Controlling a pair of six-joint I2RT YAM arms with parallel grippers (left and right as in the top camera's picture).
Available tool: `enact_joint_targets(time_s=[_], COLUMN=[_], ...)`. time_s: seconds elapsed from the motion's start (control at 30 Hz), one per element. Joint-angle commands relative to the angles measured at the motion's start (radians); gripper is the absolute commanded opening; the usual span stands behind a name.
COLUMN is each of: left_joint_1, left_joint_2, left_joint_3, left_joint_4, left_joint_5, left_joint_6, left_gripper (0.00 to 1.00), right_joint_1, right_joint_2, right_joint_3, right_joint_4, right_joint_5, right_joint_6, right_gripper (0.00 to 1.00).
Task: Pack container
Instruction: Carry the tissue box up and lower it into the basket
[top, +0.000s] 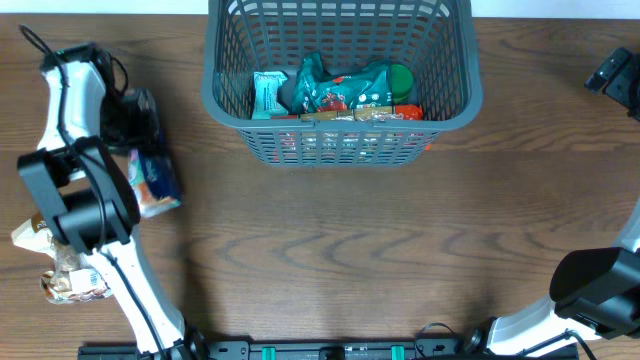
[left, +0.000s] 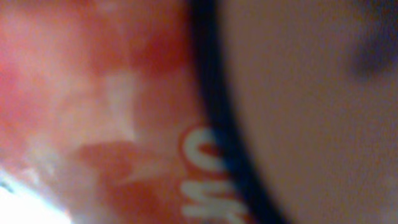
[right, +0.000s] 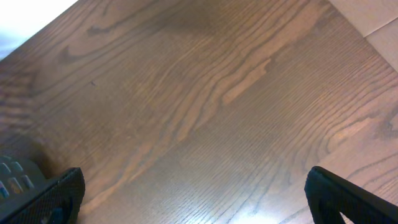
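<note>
The large dark grey slotted plastic basket sits top centre on the wooden desk, up and right of the left claw, the nearer one, poised over a blue-and-orange packet, grip impossible to tell. The right claw gapes wide.

The left wrist view is a blur of red packaging, its white lettering unreadable. The container loses its far rim to the overhead frame; packets at the worktop's left edge lie partly under the left arm.
</note>
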Motion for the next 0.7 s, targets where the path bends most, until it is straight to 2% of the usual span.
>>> enact_joint_targets(time_s=[0.0,0.07,0.17,0.3,0.4,0.53,0.67], left_joint_1=[-0.006,-0.023,-0.09,-0.268,-0.439,-0.639,-0.744], left_joint_2=[-0.22,-0.309,-0.435,-0.553,-0.591,-0.561,-0.48], left_joint_3=[0.114,0.151,0.217,0.283,0.291,0.283,0.277], left_joint_4=[0.043,0.102,0.184,0.271,0.312,0.312,0.312], left_joint_5=[0.281,0.311,0.282,0.095,-0.018,-0.017,-0.017], left_joint_6=[-0.066,-0.082,-0.051,0.092,0.28,0.626,0.905], left_gripper=[0.05,0.06,0.06,0.06,0.06,0.06,0.06], right_joint_1=[-0.004,-0.004,-0.003,-0.003,-0.003,-0.003,-0.003], right_joint_2=[0.006,0.006,0.006,0.006,0.006,0.006,0.006], right_joint_3=[-0.007,-0.007,-0.007,-0.007,-0.007,-0.007,-0.007], right_joint_4=[-0.003,-0.006,-0.013,-0.018,-0.027,-0.04,-0.048], right_joint_5=[0.009,0.003,0.002,0.002,0.002,0.002,-0.003], right_joint_6=[-0.011,-0.014,-0.014,-0.014,-0.014,-0.014,-0.014], right_gripper=[0.99,0.99,0.99,0.99,0.99,0.99,0.99])
